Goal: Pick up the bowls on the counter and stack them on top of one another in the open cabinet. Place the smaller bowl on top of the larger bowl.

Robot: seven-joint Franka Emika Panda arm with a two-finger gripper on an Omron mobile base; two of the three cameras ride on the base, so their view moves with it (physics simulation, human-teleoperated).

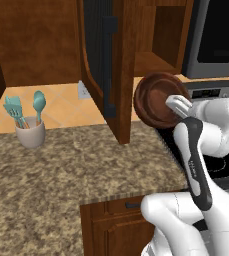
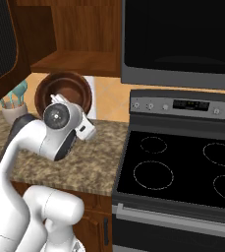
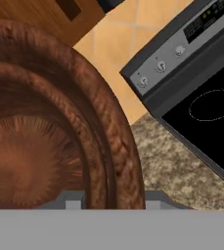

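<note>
utensil cup (image 1: 30,132): stands at the counter's left, untouched.
counter (image 1: 61,165): no bowl rests on the stretch in view.
open cabinet (image 1: 151,62): shelf bare, nothing stacked yet.
larger bowl (image 1: 153,100): airborne, tipped on edge, below the shelf and beside the stove (image 2: 182,167).
gripper (image 3: 109,199): fingers pinch the bowl's rim between them.
smaller bowl: whereabouts unknown.
progress: judged early; both placements remain.

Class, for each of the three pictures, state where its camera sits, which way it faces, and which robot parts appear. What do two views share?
Left base view: behind-left, facing the open reddish-brown wooden cabinet; white arm at lower right.
Right base view: behind-right, facing the black stovetop; arm at lower left.
Hand view: on the hand, looking along the fingers into the bowl.
Both base views share the round dark reddish-brown wooden bowl held tilted above the speckled granite counter.
</note>
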